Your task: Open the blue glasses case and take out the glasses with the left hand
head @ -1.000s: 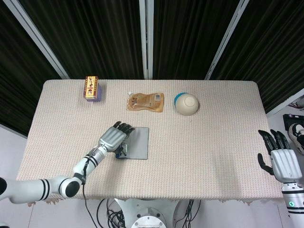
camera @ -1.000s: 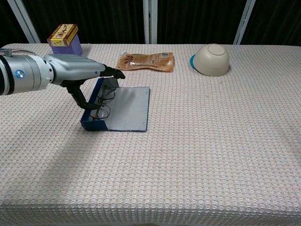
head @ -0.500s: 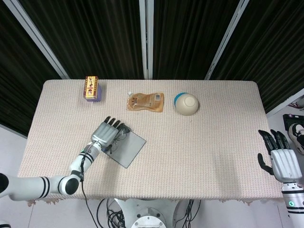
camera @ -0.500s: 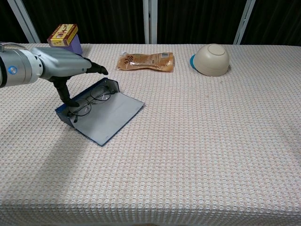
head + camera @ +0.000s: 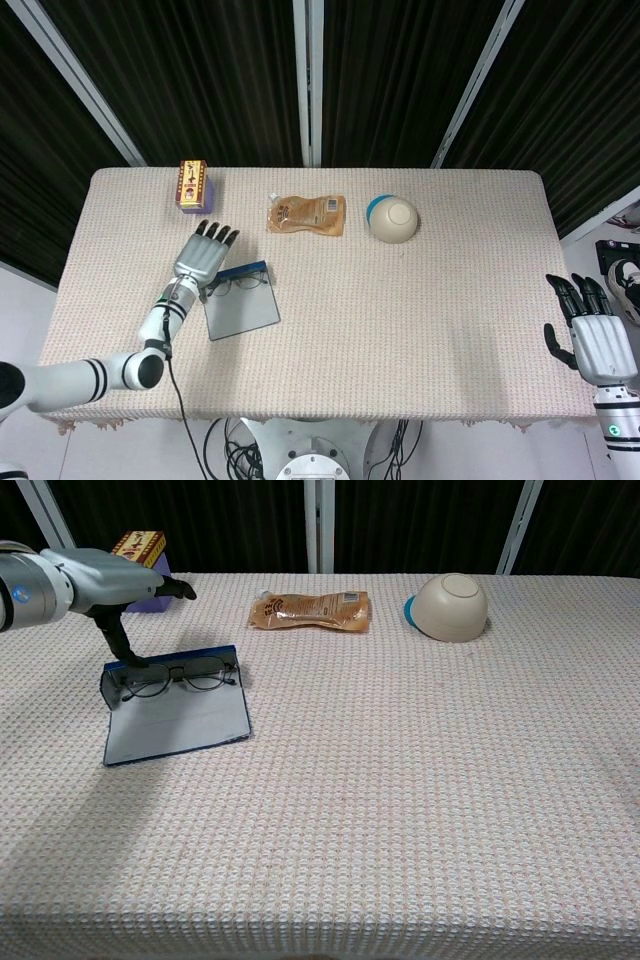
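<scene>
**Mia:** Where was the blue glasses case [image 5: 175, 705]?

**Ben:** It lay open on the table [image 5: 420, 780], near the left edge. Its gray lid was flat on the cloth, toward the robot. The glasses [image 5: 178, 678] sat in the blue tray part at the back.

**Mia:** Was the left hand [image 5: 203, 256] holding them?

**Ben:** No, I don't think so. It hung over the left end of the case. Most fingers were stretched out flat, and one dark finger [image 5: 118, 640] pointed down to the case's left corner. It looked like it touched the corner, but I could not be sure. Nothing was in its grip.

**Mia:** And the right hand [image 5: 598, 340]?

**Ben:** It waited off the right edge of the table, fingers spread, holding nothing.

**Mia:** So what was a good way to do the next part?

**Ben:** The case was already open, so I think only the lifting was left. The frames look thin and slippery. The hand should come down slowly and pinch the left end of the frame, not the lenses. It should lift straight up, so the case does not slide along.

**Mia:** What else was there?

**Ben:** A small box [image 5: 193, 186], a brown pouch [image 5: 306, 214] and a tipped bowl [image 5: 393, 219], all at the back, well apart from the case.
</scene>
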Motion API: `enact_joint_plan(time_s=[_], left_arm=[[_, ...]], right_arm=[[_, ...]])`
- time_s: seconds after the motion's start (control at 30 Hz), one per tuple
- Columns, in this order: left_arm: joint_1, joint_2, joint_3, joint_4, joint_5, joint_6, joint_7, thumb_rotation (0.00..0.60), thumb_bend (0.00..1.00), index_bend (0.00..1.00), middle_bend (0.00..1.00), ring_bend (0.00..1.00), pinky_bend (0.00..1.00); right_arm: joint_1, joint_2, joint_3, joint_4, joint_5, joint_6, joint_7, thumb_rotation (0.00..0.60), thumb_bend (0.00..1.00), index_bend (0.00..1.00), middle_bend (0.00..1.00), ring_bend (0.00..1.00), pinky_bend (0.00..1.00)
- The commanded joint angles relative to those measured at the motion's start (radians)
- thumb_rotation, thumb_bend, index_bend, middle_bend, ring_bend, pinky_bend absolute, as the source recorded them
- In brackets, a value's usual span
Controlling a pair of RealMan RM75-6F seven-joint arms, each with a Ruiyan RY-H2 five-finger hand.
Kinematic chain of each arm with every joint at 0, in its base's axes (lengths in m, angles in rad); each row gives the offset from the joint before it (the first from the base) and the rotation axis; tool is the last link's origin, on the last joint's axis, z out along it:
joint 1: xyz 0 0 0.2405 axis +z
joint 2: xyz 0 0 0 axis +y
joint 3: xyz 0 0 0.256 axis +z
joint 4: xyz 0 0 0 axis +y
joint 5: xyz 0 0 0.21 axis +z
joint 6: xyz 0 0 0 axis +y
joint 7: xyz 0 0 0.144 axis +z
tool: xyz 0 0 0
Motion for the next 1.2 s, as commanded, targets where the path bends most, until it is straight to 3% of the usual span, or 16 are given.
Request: enact_joint_plan(time_s=[0.03,0.17,0.4,0.83,1.2], left_arm=[[0.021,0.017,-0.048,-0.013,0.017,-0.090,-0.138,0.600,0.22,0.07,0.06,0.00,0.00],[0.047,0.037,-0.071,-0.037,0.072,-0.118,-0.241,0.600,0.25,0.17,0.08,0.00,0.00],[0.052,0.002,-0.062,0.003,0.074,-0.113,-0.269,0.600,0.37,0.26,0.15,0.00,0.00],[0.042,-0.027,-0.037,0.024,0.032,-0.090,-0.221,0.600,0.41,0.30,0.27,0.08,0.00],[0.040,0.041,-0.013,-0.117,0.086,-0.113,-0.228,0.600,0.42,0.31,0.29,0.09,0.00]], right_arm=[[-0.001,0.001,0.000,-0.001,0.000,0.001,0.001,0.600,0.45,0.00,0.13,0.00,0.00],[0.002,-0.002,-0.001,0.003,0.002,-0.008,0.003,0.600,0.45,0.00,0.13,0.00,0.00],[0.011,-0.006,0.001,0.011,0.001,-0.020,0.009,0.600,0.45,0.00,0.13,0.00,0.00],[0.015,-0.009,0.001,0.020,0.009,-0.033,0.016,0.600,0.45,0.00,0.13,0.00,0.00],[0.018,-0.009,0.004,0.019,0.013,-0.038,0.013,0.600,0.45,0.00,0.13,0.00,0.00]])
